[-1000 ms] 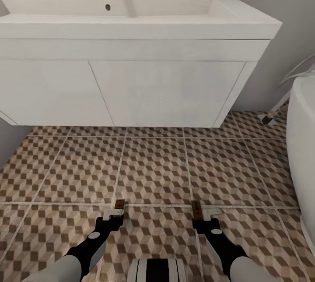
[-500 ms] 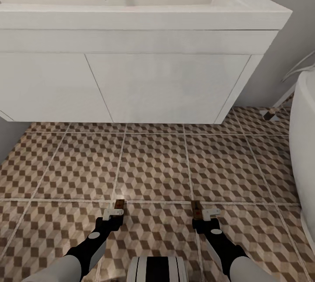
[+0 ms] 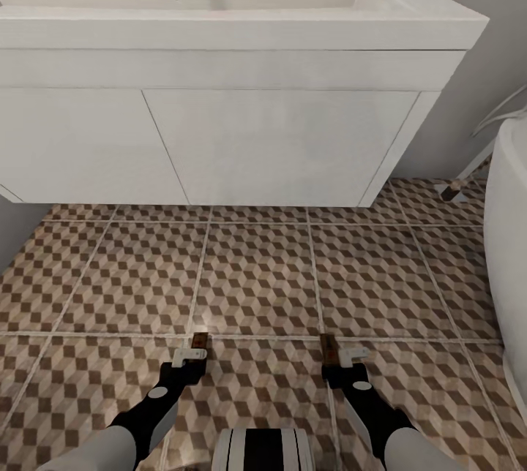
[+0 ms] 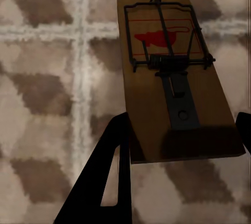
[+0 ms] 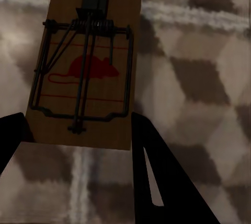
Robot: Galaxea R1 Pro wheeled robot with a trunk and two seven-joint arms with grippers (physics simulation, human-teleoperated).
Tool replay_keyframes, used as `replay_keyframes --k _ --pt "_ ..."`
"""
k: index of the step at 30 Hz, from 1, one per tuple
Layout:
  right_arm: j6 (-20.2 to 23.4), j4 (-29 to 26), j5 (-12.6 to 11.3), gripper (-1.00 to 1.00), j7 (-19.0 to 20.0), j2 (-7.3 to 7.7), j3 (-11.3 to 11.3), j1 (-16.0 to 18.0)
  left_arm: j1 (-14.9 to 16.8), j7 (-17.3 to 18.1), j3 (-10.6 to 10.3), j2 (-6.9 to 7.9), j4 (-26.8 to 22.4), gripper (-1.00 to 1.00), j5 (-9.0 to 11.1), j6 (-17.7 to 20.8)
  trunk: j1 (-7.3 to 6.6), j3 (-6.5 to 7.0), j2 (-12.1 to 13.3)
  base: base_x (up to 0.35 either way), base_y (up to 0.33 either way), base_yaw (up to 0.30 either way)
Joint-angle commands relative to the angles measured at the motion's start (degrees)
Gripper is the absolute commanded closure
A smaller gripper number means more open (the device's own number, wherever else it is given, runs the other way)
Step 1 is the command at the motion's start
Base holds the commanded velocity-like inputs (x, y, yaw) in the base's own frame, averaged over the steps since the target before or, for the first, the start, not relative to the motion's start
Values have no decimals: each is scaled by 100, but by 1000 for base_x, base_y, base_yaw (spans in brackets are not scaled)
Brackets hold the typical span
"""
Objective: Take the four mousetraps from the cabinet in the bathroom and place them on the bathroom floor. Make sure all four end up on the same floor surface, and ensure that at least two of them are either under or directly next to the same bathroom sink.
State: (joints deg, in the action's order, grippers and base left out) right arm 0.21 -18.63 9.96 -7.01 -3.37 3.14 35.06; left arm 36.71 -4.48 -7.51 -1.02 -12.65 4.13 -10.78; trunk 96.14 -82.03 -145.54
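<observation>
Tan wooden traps are pinched in both end effectors, low over the floor. The left end effector is closed on the left trap; the right end effector is closed on the right trap. Head view shows each trap as a small sliver. The left wrist view resolves the left trap's wire bar, spring and red mouse mark; the right wrist view resolves the same on the right trap. Beyond, the white sink hangs on the wall above the tiles.
</observation>
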Motion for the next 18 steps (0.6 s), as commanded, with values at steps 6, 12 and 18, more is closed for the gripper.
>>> replay_keyframes --k 6,12,18 --pt "18 -63 19 100 0 -55 37 228 17 75 -61 -35 -278 100 19 88 -1 -3 -1 0 0 0" --pt "18 -25 7 100 -2 -118 37 556 282 158 -66 -5 -420 100 24 365 -1 -3 -1 0 0 0" --pt "8 -19 5 100 -2 -128 37 712 544 179 -63 -12 -421 100 32 475 -1 -3 -1 0 0 0"
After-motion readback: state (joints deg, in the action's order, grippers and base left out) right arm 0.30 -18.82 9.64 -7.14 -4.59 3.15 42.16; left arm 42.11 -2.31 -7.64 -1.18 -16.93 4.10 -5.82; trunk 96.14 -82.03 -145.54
